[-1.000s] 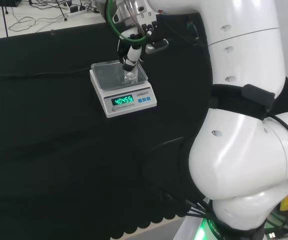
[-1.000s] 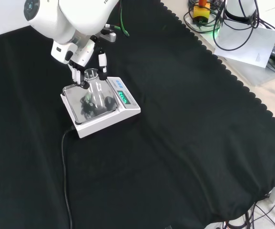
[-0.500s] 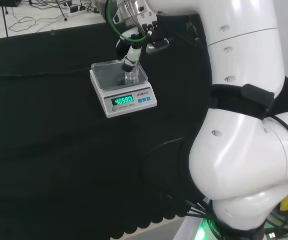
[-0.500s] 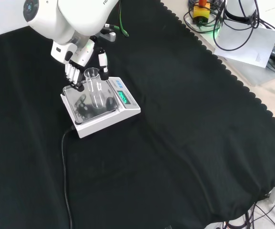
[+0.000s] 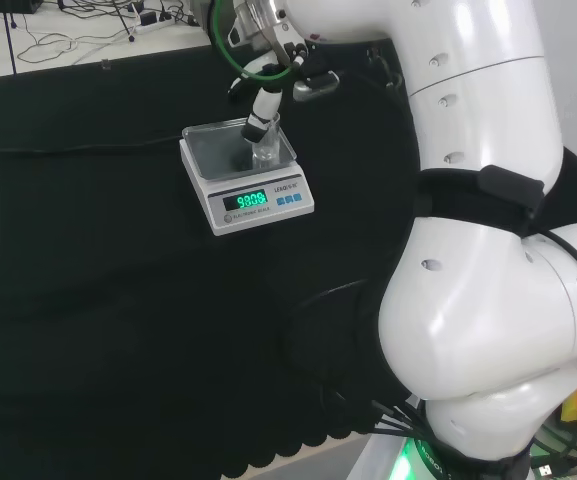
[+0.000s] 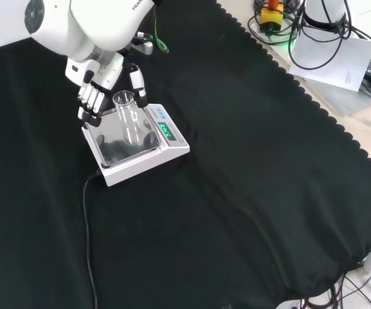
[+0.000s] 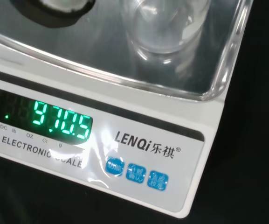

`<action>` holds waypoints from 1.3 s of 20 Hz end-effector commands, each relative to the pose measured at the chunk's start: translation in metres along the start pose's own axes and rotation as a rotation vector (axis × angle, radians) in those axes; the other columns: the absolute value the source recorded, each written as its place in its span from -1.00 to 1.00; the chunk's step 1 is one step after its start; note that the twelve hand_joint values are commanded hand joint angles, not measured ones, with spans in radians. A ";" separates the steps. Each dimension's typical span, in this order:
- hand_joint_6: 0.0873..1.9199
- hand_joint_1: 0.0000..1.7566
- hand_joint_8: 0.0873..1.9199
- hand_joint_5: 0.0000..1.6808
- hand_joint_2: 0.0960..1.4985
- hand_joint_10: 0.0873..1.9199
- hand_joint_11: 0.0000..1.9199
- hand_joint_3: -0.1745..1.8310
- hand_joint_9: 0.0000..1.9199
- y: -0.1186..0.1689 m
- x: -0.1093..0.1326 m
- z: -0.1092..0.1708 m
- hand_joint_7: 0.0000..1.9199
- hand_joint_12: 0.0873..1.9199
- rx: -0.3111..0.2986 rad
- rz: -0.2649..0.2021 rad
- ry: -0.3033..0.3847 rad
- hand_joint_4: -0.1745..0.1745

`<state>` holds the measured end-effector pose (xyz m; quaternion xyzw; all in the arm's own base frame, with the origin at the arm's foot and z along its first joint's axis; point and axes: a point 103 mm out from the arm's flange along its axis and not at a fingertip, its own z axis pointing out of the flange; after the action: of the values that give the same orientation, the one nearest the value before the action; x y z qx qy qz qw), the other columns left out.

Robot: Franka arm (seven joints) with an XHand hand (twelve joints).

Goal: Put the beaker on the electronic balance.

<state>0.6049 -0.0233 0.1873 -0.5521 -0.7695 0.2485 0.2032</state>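
the beaker (image 6: 126, 116), a tall clear glass one, stood upright on the steel pan of the electronic balance (image 6: 135, 143), its base on the half of the pan nearer the display. in the wrist view the beaker's round base (image 7: 164, 25) sat flat on the shiny pan, above and to the right of the lit green figures, and a black-edged fingertip (image 7: 55, 8) showed over the pan off to one side. in the front view the hand (image 6: 92, 98) hung over the balance's edge at about ten o'clock from the beaker, its fingers fairly straight and spread, apart from the glass on that side, holding nothing. a thumb (image 6: 137, 82) stood near the beaker's rim at about one o'clock; whether it touched the glass could not be told. in the head view the balance (image 5: 246, 177) lay on the black cloth of the bench (image 5: 88, 300) at about ten o'clock from the arm's big white links, with the hand (image 5: 261, 108) above the pan and the beaker (image 5: 263, 150) below it. a dark cable (image 6: 87, 244) ran from the balance toward six o'clock in the front view.
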 end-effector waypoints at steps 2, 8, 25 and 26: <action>-1.00 -0.14 -0.94 -0.81 0.02 -0.86 -1.00 -0.97 -1.00 -0.002 0.008 0.013 -1.00 0.30 0.073 -0.015 -0.029 -0.02; -1.00 -0.16 -1.00 -0.83 0.00 -0.97 -1.00 -0.96 -1.00 -0.033 0.015 0.011 -1.00 0.18 0.060 -0.031 -0.103 -0.02; -1.00 -0.20 -1.00 -0.84 -0.02 -1.00 -1.00 -0.91 -1.00 -0.136 -0.001 -0.026 -1.00 -1.00 -0.168 0.031 -0.144 -0.01; -1.00 -0.20 -1.00 -0.84 -0.01 -1.00 -1.00 -0.90 -1.00 -0.145 -0.004 -0.025 -0.99 -1.00 -0.171 0.037 -0.144 -0.01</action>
<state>0.5336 -0.0366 0.2689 -0.5443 -0.7897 0.2526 0.1279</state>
